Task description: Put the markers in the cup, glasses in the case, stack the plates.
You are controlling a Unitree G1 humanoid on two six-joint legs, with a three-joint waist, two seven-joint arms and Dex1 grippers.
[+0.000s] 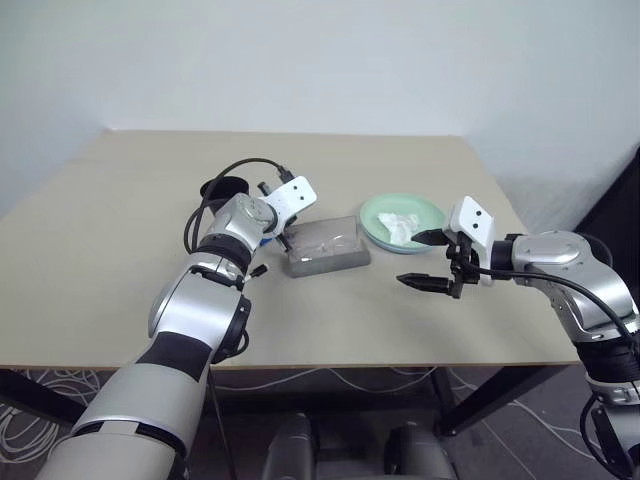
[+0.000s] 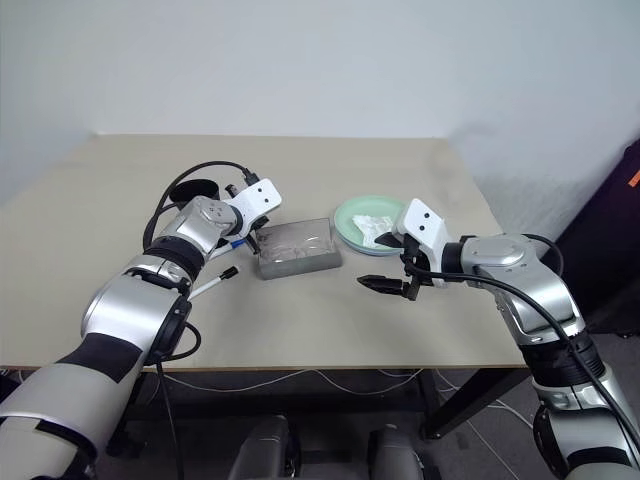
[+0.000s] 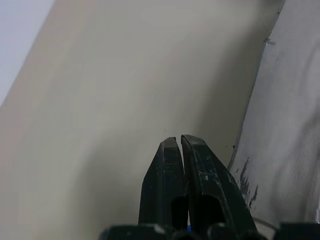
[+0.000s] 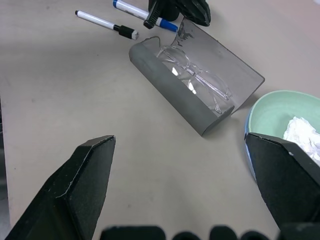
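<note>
Glasses cased, markers waiting
Left gripper (image 3: 180, 142) pinched shut, empty, beside the case (image 4: 192, 97) holding the glasses (image 4: 197, 80); both markers (image 4: 107, 24) lie just left of it. Right gripper (image 1: 425, 260) gapes wide, empty, plates (image 1: 385, 215) just beyond.

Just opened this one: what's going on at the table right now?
A two-armed robot is tidying a table. The glasses already lie in the open grey case. The left pincer, shut, sits at the case's far end beside the blue-capped marker; whether it grips anything is unclear. The black-capped marker lies on the table nearby, the black cup behind. The right pincer hangs open near the mint green plate, which holds a crumpled white tissue.
</note>
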